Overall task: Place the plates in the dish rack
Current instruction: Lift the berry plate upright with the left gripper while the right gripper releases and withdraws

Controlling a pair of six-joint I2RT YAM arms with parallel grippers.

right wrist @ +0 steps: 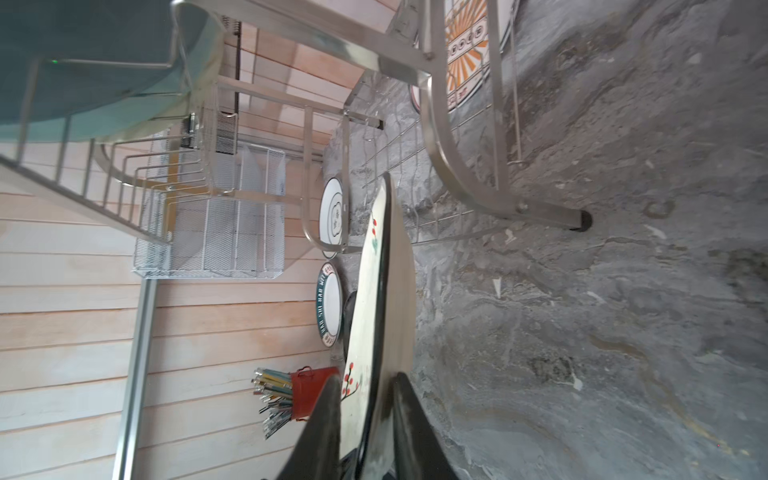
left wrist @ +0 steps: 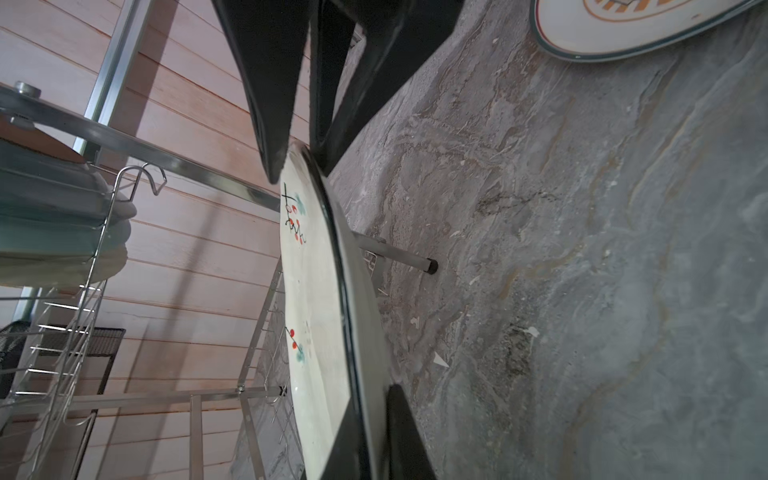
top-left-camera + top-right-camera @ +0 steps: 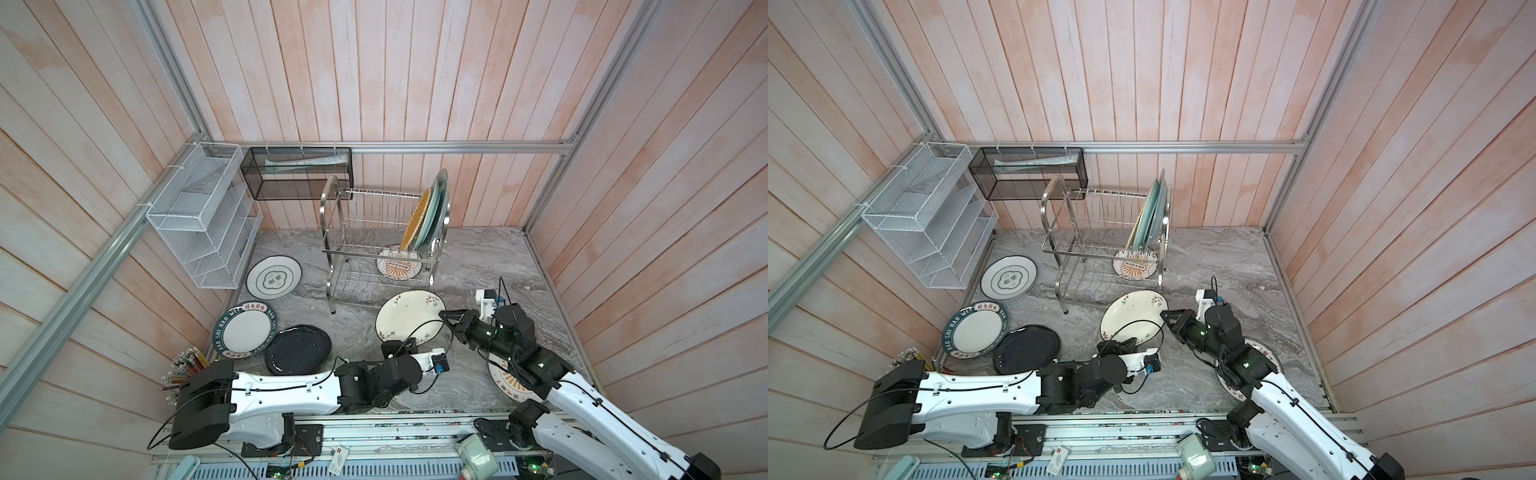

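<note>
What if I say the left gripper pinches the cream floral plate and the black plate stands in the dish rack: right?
The left gripper pinches the cream floral plate, but the black plate lies on the table, not in the dish rack; both top views show it.

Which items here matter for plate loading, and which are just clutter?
Job: dish rack; cream floral plate; plates standing in the top tier; sunburst plate below them; green-ringed plate; lettered plate; black plate; second sunburst plate.
Clutter: white mesh organiser; black mesh basket; red pencil cup.
</note>
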